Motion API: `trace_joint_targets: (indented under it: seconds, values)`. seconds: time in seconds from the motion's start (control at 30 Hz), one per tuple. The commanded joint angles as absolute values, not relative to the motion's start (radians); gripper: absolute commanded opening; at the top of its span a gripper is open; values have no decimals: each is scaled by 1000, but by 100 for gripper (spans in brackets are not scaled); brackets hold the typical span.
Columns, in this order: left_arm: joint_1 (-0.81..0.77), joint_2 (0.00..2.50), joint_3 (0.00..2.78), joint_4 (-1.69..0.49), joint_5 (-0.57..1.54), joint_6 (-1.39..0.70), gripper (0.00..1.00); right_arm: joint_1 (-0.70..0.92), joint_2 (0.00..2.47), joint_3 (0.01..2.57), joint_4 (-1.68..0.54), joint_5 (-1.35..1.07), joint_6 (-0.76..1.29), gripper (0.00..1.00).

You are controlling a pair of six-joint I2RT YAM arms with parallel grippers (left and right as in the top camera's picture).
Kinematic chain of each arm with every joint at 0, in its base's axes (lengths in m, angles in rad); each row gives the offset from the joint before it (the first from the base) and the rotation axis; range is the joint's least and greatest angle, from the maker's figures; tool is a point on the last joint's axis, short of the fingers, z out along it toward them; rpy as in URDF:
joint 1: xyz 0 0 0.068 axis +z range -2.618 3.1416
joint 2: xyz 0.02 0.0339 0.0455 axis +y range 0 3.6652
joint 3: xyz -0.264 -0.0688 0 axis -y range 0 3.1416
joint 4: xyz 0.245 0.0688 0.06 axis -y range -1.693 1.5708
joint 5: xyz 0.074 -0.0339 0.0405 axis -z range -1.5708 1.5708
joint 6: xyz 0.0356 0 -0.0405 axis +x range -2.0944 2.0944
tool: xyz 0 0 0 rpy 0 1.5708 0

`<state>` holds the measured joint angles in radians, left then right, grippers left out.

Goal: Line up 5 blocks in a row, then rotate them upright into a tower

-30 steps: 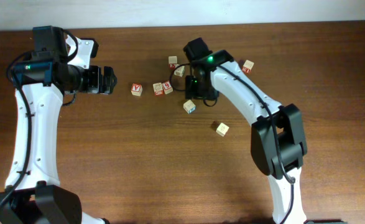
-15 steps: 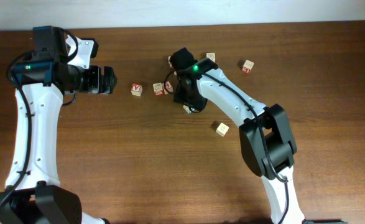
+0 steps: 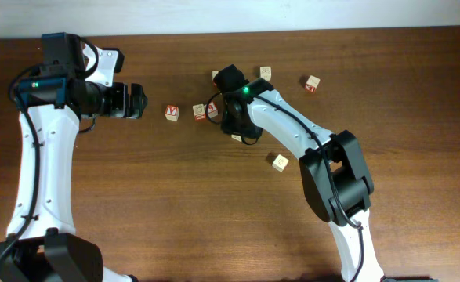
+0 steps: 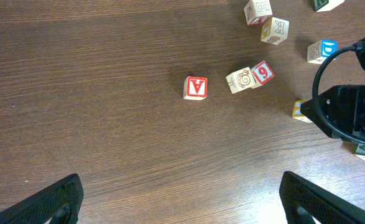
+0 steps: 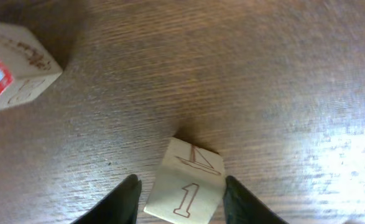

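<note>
Swung leftward since a second ago, right fingers are straddling a pale wooden "1" cube on the brown tabletop, grip uncertain; left fingers are hanging wide apart.

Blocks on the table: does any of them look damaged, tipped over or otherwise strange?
Nothing looks damaged or spilled. The snail block and the red "9" block lie pressed together, both turned askew to the wood grain.
</note>
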<state>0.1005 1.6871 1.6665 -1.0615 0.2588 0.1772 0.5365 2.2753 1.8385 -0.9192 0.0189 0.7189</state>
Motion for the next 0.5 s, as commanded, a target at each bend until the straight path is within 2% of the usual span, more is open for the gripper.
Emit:
trace_joint_targets:
  seconds: [0.0,0.23,0.47]
  values:
    - [101,1694,1689,-1061,273,172,99,543,2286,1829,-920,34,551,36]
    - [101,1694,1689,-1061,273,172,99,543,2286,1829,-943,-28,310,37]
    - [101,1694,1689,-1061,273,172,99,543,2286,1832,-1133,-155,296,38]
